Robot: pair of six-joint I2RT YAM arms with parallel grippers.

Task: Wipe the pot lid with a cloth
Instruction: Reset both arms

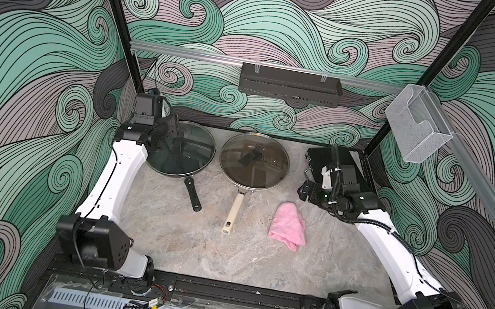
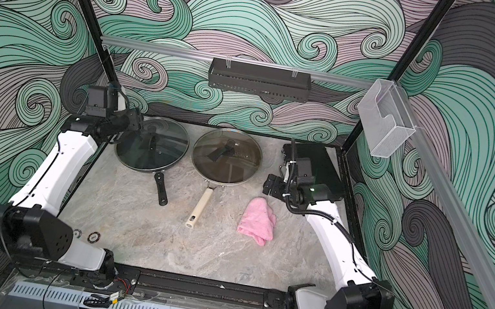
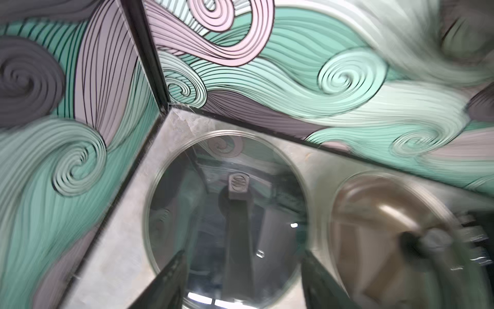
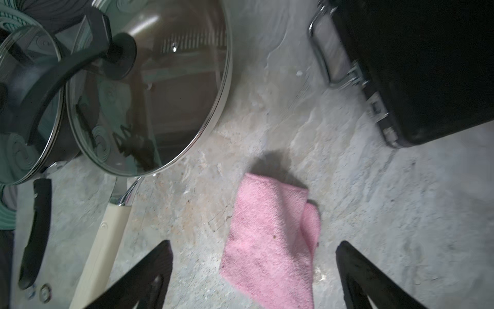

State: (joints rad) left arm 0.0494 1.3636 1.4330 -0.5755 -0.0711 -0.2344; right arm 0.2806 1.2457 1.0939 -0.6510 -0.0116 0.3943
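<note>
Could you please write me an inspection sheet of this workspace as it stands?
Surface: grey marbled tabletop, no spills seen.
Job's things: fluffy pink terry cloth lies bunched, unheld; round glass lid on black-handled pan; second glass lid on cream-handled pan.
Clutter: black latched case, rear right; two small round discs beside left arm.
Grippers: left pincer open over first lid's handle; right pincer open near cloth.
Cables: black corrugated hose along right arm; loose wires at front.
Surroundings: swirl-patterned walls; black perforated rack; white mesh holder.
</note>
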